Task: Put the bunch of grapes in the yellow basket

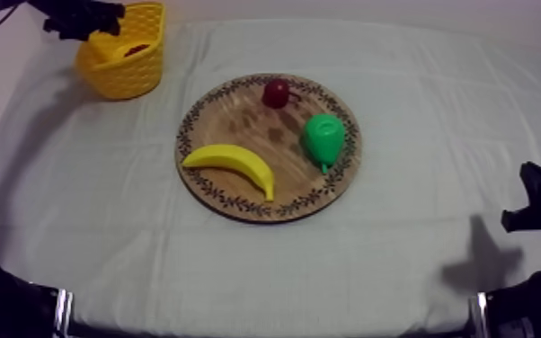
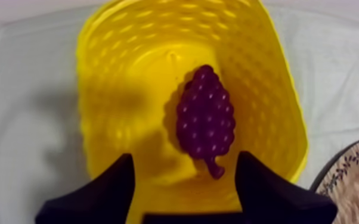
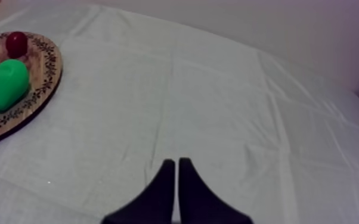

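Over basket (image 2: 265,89) rim, left gripper (image 2: 185,158) spread, grapes (image 2: 206,116) inside

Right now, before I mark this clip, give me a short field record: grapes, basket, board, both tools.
grapes: lying inside the yellow basket, untouched
left tool: open, over the basket
right tool: shut on nothing, over bare cloth
wooden board: holds banana, pear, small red fruit
task state: placement looks done
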